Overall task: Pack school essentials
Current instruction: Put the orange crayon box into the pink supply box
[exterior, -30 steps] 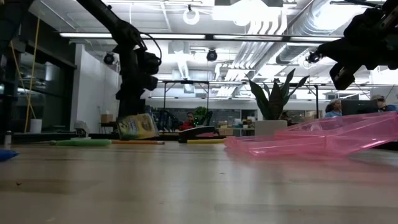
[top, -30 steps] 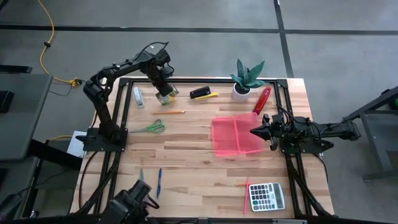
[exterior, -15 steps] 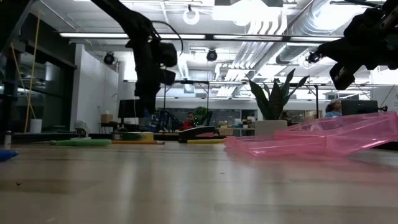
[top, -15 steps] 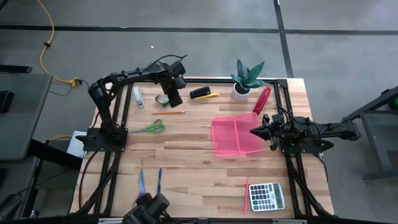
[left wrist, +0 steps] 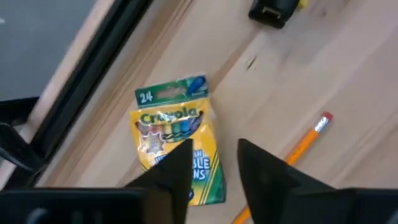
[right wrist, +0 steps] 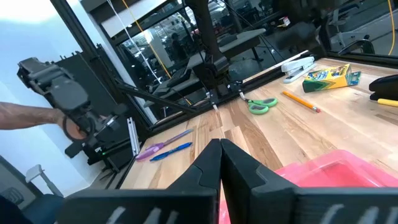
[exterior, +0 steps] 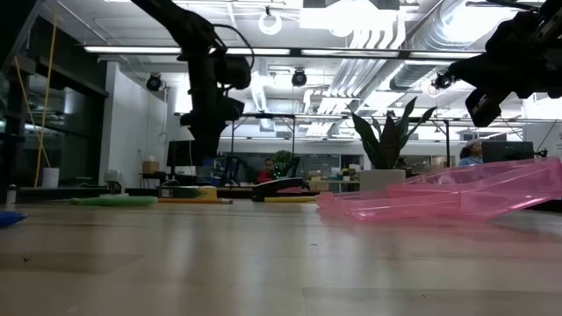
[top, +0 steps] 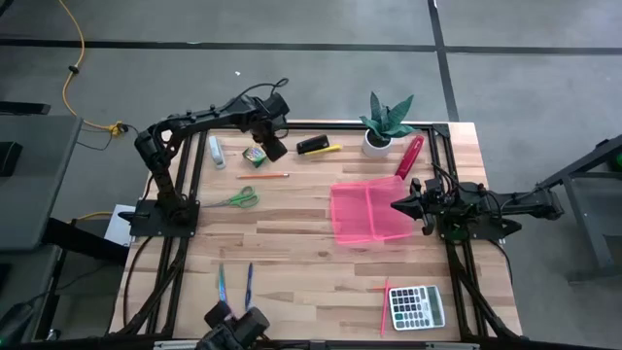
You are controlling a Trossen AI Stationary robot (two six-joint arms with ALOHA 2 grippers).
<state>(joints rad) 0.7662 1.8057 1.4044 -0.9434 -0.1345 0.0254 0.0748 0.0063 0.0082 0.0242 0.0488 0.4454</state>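
The small yellow-green crayon box [left wrist: 177,149] lies flat on the table at the far left [top: 255,156], face up. My left gripper [left wrist: 214,158] hangs just above it, pointing steeply down, open, one finger over the box's near end and the other beside it. It shows over the box's right side in the high view [top: 273,148]. My right gripper [top: 397,205] waits shut and level at the right edge of the translucent pink tray [top: 367,212], above it. Green-handled scissors [top: 236,200] and an orange pencil [top: 264,176] lie near the box. Purple-handled scissors [top: 222,284] and a blue pen [top: 249,282] lie at the near left.
A white stapler [top: 216,151], a black and yellow item [top: 316,146], a potted plant [top: 387,122] and a red item [top: 409,156] line the far edge. A calculator [top: 417,306] and red pencils [top: 385,297] lie near right. A person's hand holds a dark device [right wrist: 56,118] at the near left edge.
My left gripper has swung toward the table's right along the far edge and turned. The crayon box, tipped up on edge under the gripper a second ago, has come down and now lies flat on the table, apart from the fingers.
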